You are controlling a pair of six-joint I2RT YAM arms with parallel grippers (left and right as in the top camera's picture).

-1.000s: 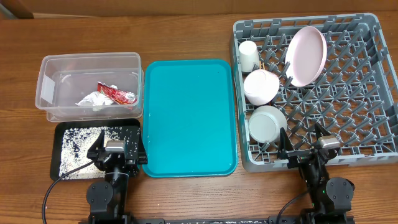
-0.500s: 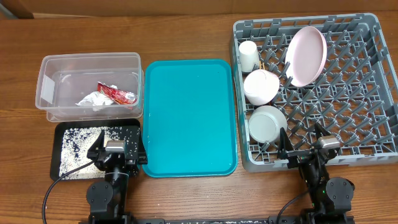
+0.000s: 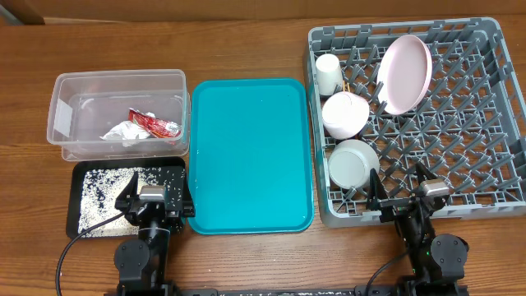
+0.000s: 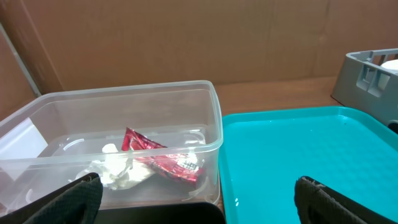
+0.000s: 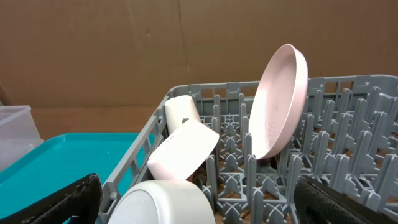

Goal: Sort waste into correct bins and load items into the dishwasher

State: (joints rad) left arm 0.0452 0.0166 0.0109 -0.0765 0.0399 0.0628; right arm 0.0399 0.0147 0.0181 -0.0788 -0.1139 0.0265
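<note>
Nothing has moved since the earlier frames. Both arms sit parked at six o'clock, left gripper (image 3: pixel 154 200) and right gripper (image 3: pixel 410 196) wide open and empty. Plate (image 3: pixel 404 73), cup (image 3: pixel 329 73) and bowls stand in the rack (image 3: pixel 485 123) at two o'clock; napkin (image 3: pixel 125 132) and wrapper (image 3: pixel 153 122) fill the tub (image 3: pixel 66 99), nearer the left arm.

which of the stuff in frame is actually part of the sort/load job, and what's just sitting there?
Part of the job:
clear tub holding napkin and red wrapper
black tray with rice grains
dish rack holding pink plate, white cup, two bowls

Just there:
teal tray, bare
</note>
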